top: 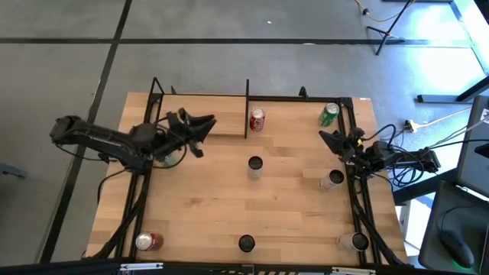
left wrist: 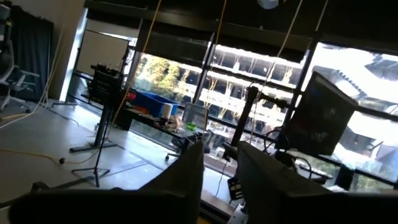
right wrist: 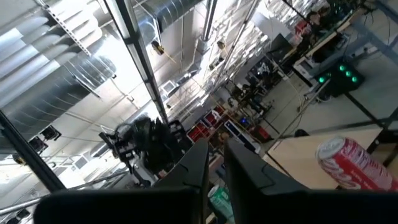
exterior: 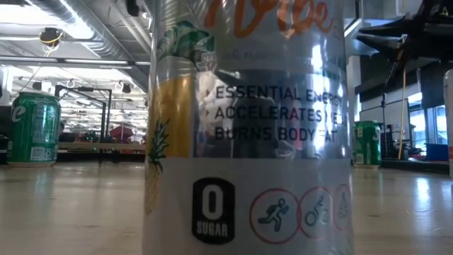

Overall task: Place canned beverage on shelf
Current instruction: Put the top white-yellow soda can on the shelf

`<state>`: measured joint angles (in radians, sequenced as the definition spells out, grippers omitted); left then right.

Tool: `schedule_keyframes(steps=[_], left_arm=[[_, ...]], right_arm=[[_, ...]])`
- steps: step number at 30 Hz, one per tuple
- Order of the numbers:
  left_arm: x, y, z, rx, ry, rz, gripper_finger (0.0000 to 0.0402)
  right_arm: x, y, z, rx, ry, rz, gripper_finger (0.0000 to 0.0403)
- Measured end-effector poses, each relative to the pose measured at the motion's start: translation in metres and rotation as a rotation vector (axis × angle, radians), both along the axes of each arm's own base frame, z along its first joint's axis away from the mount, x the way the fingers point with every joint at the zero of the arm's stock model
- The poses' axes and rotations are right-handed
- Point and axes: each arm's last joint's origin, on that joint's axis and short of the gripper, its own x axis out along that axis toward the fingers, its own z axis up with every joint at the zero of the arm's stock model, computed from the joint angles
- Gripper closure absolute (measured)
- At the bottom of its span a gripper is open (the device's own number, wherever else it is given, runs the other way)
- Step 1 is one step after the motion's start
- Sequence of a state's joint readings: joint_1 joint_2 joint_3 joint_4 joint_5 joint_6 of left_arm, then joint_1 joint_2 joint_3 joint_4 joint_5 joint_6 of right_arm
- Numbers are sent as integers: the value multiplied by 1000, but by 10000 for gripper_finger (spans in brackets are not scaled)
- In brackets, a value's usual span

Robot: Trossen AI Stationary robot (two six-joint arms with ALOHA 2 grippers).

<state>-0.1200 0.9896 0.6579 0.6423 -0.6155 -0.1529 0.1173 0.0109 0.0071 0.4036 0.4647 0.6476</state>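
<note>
I am hovering the left gripper (top: 205,122), fingers slightly apart and empty, beside the shelf (top: 221,126); next I'm choosing a can. The right gripper (top: 330,137), nearly closed, is waiting.

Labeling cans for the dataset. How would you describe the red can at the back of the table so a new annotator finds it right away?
In the high view, find the thin black post rising mid-way along the table's far edge. The red can stands just right of it. The other far-edge can is green and sits by the right corner, and the other red can lies at the near left corner.
</note>
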Motion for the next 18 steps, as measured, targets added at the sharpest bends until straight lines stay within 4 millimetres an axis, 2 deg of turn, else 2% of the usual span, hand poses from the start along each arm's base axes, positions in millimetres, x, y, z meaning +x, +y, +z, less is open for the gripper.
schedule_keyframes(steps=[11,15,18], left_arm=[[51,26,30,-125,305,-65,148],[69,24,38,-83,382,-125,117],[77,17,33,-13,442,-161,108]], right_arm=[[0,0,-1,5,10,-9,361],[0,0,-1,5,10,-9,361],[0,0,-1,5,10,-9,361]])
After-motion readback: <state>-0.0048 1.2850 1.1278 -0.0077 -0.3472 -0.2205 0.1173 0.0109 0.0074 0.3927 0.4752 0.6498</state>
